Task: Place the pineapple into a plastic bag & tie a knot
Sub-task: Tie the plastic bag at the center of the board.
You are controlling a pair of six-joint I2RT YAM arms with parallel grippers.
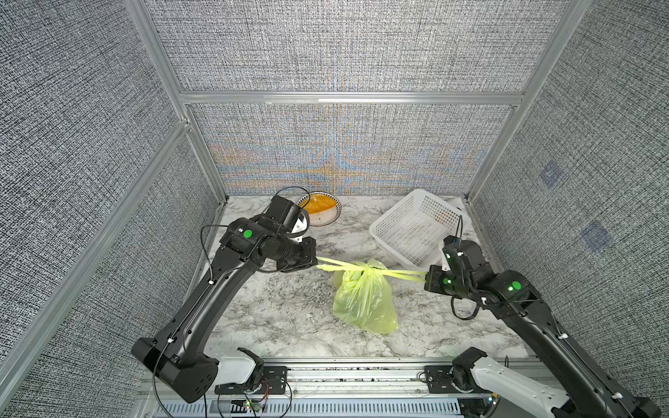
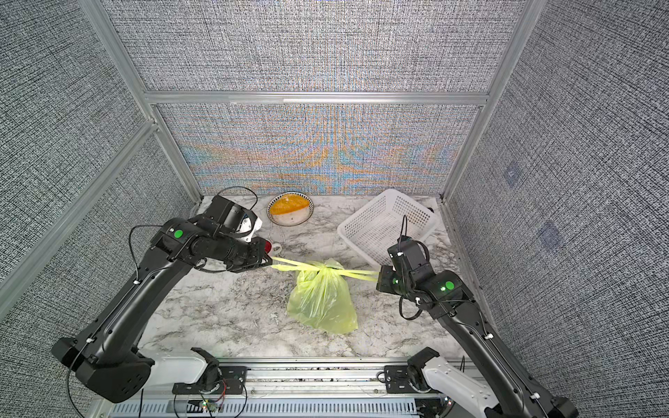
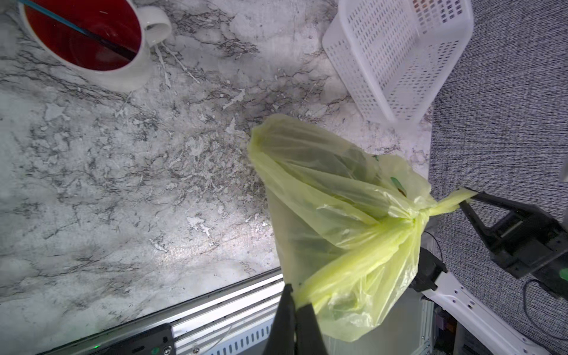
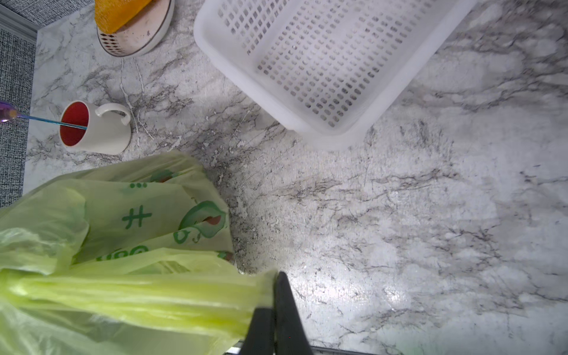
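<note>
Nearly done, I judge: my left claw [image 1: 315, 260], at nine o'clock of the knot [image 1: 367, 268], and right claw [image 1: 426, 279], at three, each clamp a handle of the plastic bag [image 1: 364, 305], taut over the middle of the desk [image 1: 275, 311]. Remaining: snugging, letting go. Pineapple inside: cannot tell.

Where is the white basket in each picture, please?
Top view: white basket, back right of table.
Top view: basket, likewise.
Left wrist: basket, beyond the plastic bag.
Right wrist: basket, beside the bowl.
Shared landmark: the bag.
</note>
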